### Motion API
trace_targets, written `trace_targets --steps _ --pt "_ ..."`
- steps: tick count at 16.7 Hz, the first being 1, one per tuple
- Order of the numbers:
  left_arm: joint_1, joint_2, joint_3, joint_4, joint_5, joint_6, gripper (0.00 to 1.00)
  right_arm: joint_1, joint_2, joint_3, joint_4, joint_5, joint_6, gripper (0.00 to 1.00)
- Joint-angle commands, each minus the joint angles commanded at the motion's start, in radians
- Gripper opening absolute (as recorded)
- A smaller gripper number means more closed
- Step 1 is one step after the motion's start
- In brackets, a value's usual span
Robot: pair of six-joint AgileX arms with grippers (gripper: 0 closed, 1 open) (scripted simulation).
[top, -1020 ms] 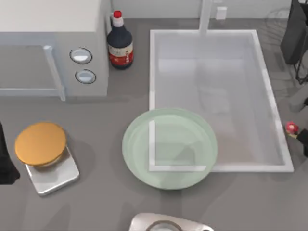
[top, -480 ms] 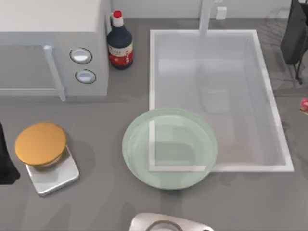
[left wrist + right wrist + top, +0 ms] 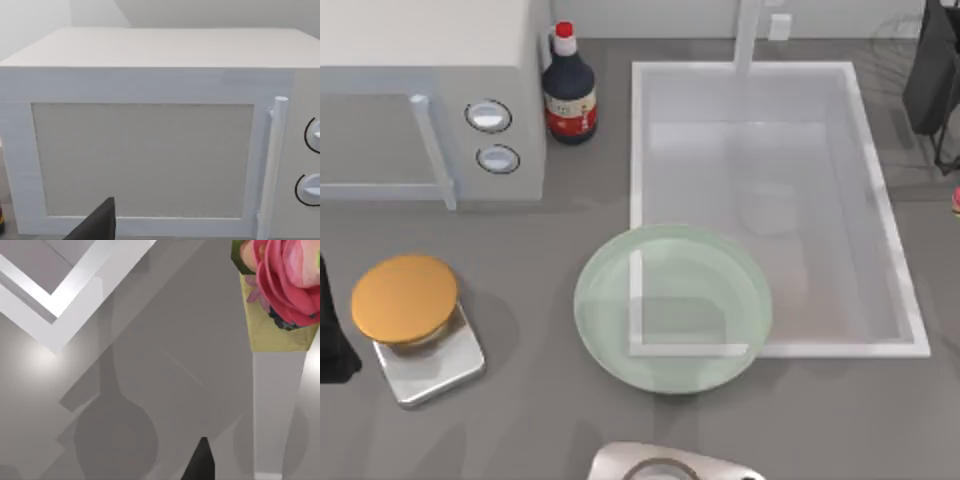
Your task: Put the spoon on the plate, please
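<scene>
Here, plate over sink corner, beside orange-topped scale

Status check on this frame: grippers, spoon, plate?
Left gripper parked facing microwave. Right gripper over counter by sink corner, near pink flower. Plate bare, no spoon on it, overlapping sink's corner.

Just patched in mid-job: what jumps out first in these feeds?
The large pale green plate dominates the middle of the table in the top view, overlapping the near left corner of the white sink basin. On the table's left, an orange disc sits on a small metal scale below the white microwave, with a dark sauce bottle beside it. The right wrist view catches a pink flower.
</scene>
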Motion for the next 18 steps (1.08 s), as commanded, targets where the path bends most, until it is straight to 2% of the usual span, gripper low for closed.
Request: trace_targets --steps 4,8,12,18 --pt "0.000 0.000 0.000 0.000 0.000 0.000 1.00 0.038 0.035 0.046 -0.012 0.003 -0.140 0.00" --pt "0.000 0.000 0.000 0.000 0.000 0.000 1.00 0.118 0.105 0.131 -0.037 0.009 -0.447 0.00" --pt "0.000 0.000 0.000 0.000 0.000 0.000 1.00 0.227 0.195 0.220 -0.073 0.015 -0.922 0.00" --pt "0.000 0.000 0.000 0.000 0.000 0.000 1.00 0.410 0.336 0.336 -0.133 0.018 -1.819 0.00"
